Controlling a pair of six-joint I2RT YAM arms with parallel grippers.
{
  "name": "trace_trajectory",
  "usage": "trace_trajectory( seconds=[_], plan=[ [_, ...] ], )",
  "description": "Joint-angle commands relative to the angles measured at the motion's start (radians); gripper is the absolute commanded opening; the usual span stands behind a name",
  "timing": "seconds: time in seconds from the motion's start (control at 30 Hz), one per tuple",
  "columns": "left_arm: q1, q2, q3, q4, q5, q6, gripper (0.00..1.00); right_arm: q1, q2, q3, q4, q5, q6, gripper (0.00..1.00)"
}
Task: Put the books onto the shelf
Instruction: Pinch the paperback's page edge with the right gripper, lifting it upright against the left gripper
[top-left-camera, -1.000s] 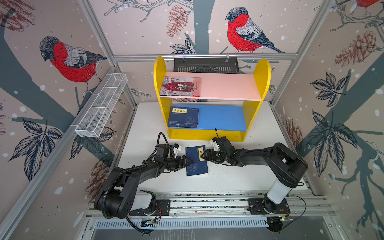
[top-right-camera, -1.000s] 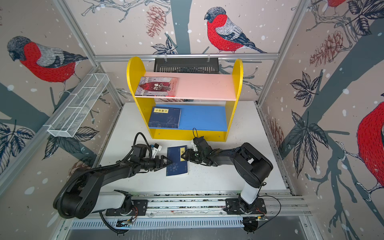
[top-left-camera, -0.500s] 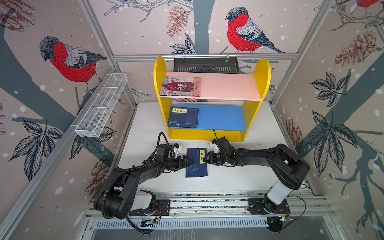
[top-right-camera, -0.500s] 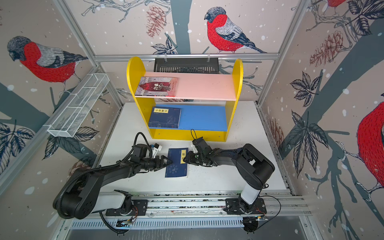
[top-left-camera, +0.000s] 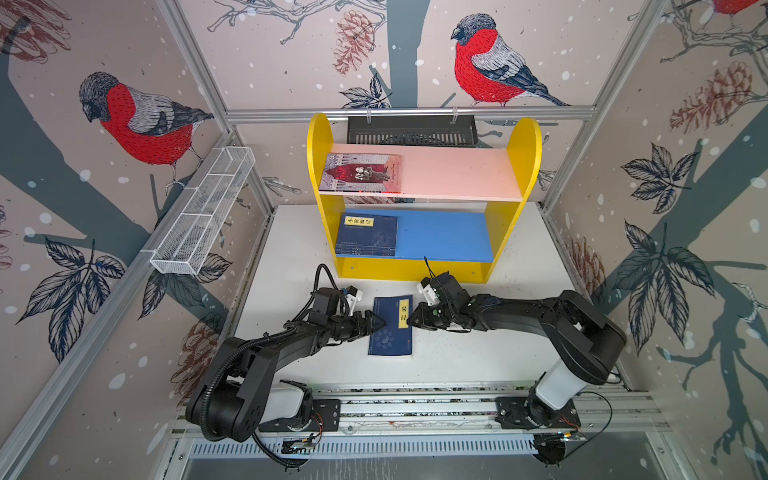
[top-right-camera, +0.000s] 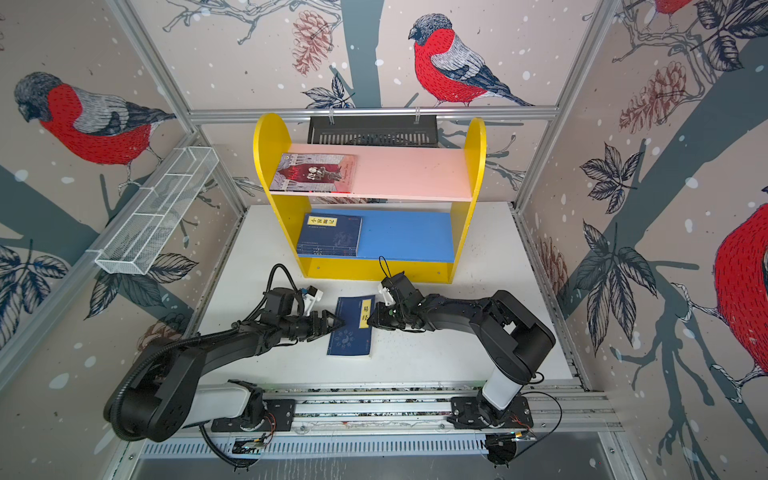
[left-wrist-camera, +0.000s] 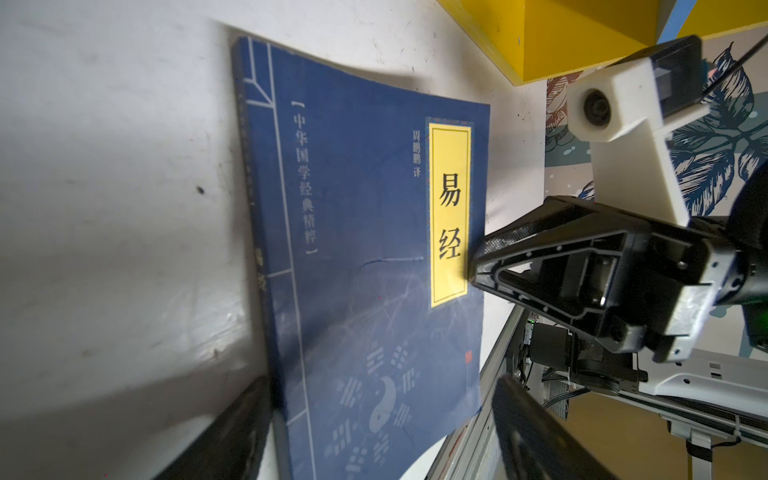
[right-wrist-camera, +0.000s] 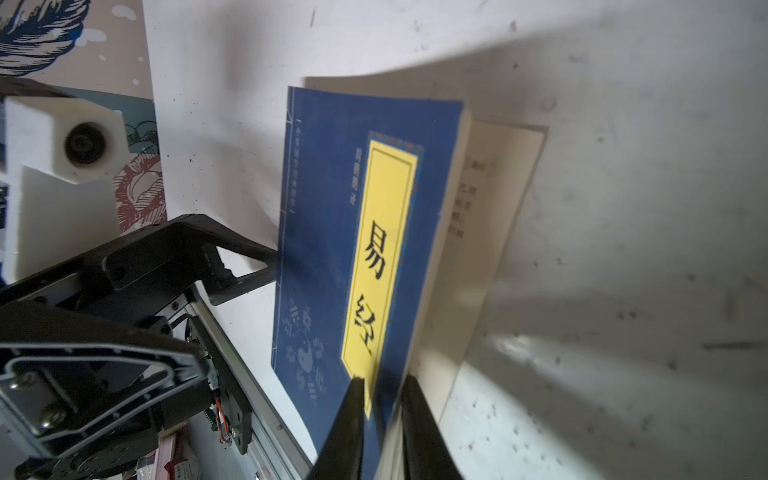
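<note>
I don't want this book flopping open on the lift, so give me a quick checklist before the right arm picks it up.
1. Grip: right gripper clamped on the navy book at its open edge: ok.
2. Whole book caught: not ok; a bottom leaf lies flat on the table, outside the fingers.
3. Brace: left gripper open at the spine side: ok.
4. Room: blue lower board bare beside the navy stack: ok.
5. Clearance over the shelf's yellow front strip: cannot tell.

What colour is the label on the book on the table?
Yellow with black characters. The label shows best in the left wrist view.
</note>
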Motion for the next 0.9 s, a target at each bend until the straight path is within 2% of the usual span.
trace_trajectory(
  seconds=[0.0,0.23,0.37,0.5,0.67,0.87],
  plan=[
    [-0.001,-0.007,0.003,0.019,0.027,0.014,0.83,0.004,-0.008,-0.004,0.063,-0.068,-0.010,0.21],
    [-0.001,-0.010,0.003,0.021,0.027,0.012,0.83,0.003,0.025,-0.004,0.088,-0.072,0.000,0.29],
    [-0.002,-0.014,0.003,0.020,0.028,0.012,0.83,0.003,0.054,0.006,0.071,-0.048,0.004,0.29],
    [-0.002,-0.019,0.005,0.020,0.027,0.012,0.83,0.002,0.061,0.010,0.059,-0.032,0.001,0.22],
    [0.001,-0.044,0.015,0.011,0.028,0.019,0.83,-0.011,0.040,-0.001,0.054,-0.031,-0.010,0.04],
    [0.010,-0.130,0.088,-0.142,-0.040,0.115,0.84,-0.041,-0.049,-0.053,0.114,-0.073,-0.006,0.01]
  ],
)
